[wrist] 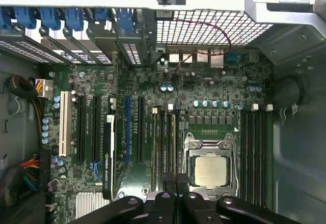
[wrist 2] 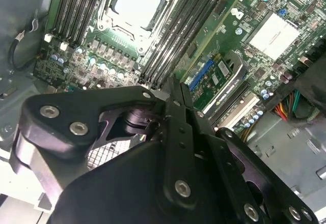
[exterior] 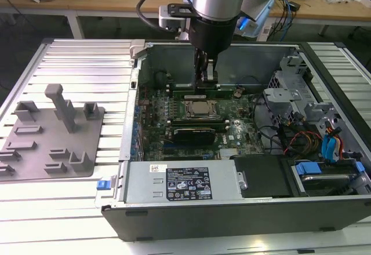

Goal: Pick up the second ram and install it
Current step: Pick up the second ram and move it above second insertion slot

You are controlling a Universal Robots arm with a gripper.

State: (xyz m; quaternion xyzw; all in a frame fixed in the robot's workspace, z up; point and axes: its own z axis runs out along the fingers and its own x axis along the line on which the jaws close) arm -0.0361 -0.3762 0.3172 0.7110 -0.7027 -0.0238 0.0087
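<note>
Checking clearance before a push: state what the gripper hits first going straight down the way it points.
Probably the ram stick standing upright beside the CPU socket, directly under the gripper; depth unclear.

Case [exterior: 232, 214] open above jaws, drive cage [exterior: 285, 99] alongside

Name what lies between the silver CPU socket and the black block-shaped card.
In the first wrist view: long dark memory slots and a blue expansion slot, between the silver CPU socket and the black block-shaped card.
</note>
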